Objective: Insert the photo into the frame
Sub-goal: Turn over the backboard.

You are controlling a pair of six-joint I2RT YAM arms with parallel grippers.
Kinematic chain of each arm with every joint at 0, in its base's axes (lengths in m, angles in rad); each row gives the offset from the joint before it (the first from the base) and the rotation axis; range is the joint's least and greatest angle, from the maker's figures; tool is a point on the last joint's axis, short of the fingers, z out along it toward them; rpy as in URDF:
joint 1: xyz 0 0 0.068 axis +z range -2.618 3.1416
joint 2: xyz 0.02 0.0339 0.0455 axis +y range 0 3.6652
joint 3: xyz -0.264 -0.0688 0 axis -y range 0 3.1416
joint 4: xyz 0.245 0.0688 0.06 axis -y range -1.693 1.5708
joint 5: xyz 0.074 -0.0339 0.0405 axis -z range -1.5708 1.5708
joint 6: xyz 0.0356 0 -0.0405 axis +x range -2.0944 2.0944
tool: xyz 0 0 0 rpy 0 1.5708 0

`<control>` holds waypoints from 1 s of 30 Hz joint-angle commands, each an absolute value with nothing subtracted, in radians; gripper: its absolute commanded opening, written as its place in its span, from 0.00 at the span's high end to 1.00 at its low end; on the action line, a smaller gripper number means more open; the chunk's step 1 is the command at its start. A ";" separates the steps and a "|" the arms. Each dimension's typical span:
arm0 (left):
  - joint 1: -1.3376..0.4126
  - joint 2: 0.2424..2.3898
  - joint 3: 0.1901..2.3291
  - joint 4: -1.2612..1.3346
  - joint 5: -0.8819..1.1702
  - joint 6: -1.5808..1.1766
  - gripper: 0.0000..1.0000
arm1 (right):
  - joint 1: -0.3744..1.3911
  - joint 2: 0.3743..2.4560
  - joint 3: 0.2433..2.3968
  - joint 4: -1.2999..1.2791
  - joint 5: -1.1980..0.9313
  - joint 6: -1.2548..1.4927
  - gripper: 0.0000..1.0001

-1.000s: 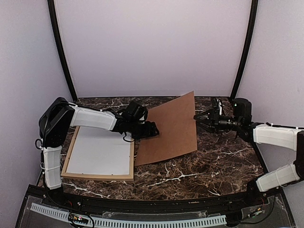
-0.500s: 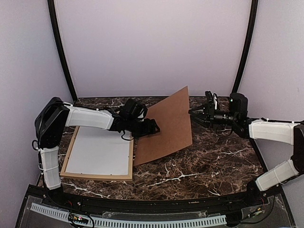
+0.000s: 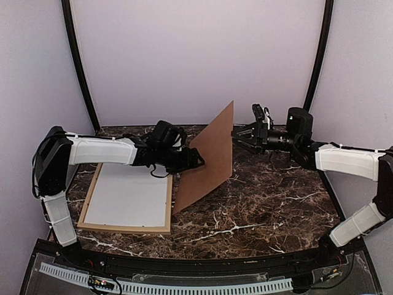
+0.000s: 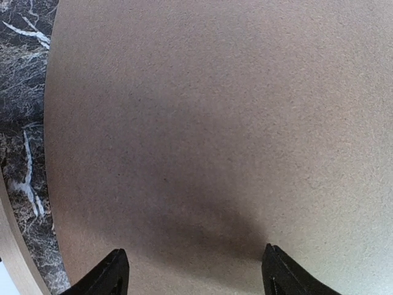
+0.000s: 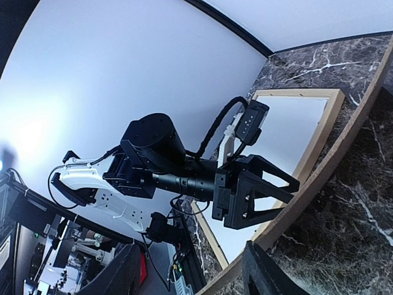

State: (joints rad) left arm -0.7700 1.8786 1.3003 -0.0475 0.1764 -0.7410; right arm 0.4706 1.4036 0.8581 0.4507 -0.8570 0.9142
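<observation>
The frame (image 3: 126,228) of light wood lies flat at the left, filled by a plain white sheet (image 3: 129,196). The photo is not in view. A brown backing board (image 3: 209,166) leans at a slant on its lower edge, just right of the frame. My left gripper (image 3: 198,161) is open, and its fingertips (image 4: 113,273) press on the board's face (image 4: 215,123). My right gripper (image 3: 235,136) is partly open at the board's top right corner. There the board's thin edge (image 5: 344,153) runs in between its fingers (image 5: 264,270). The right wrist view also shows the left gripper (image 5: 293,192) and the frame (image 5: 319,138) behind the board.
The dark marbled table (image 3: 276,209) stretches to the right of the board. Black arch posts (image 3: 316,67) and pale walls close the back and sides. A black rail (image 3: 184,270) runs along the near edge.
The right gripper rose and moved left, tipping the board from a low lean to a steeper one. The left gripper stayed against the board's face and shifted slightly up.
</observation>
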 commanded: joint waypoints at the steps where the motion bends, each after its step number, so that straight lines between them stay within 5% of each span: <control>1: -0.846 1.807 1.279 -0.081 0.298 -0.715 0.23 | 0.553 1.457 0.932 0.448 -0.902 0.903 0.43; 30: -0.719 1.391 1.241 -0.186 0.170 -0.675 0.21 | 0.699 1.750 1.348 0.347 -0.845 0.861 0.40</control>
State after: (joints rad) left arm -0.7471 1.4601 1.2541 -0.1562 0.1810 -0.7017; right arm 0.6796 1.7420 1.3037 0.3550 -0.8444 0.8688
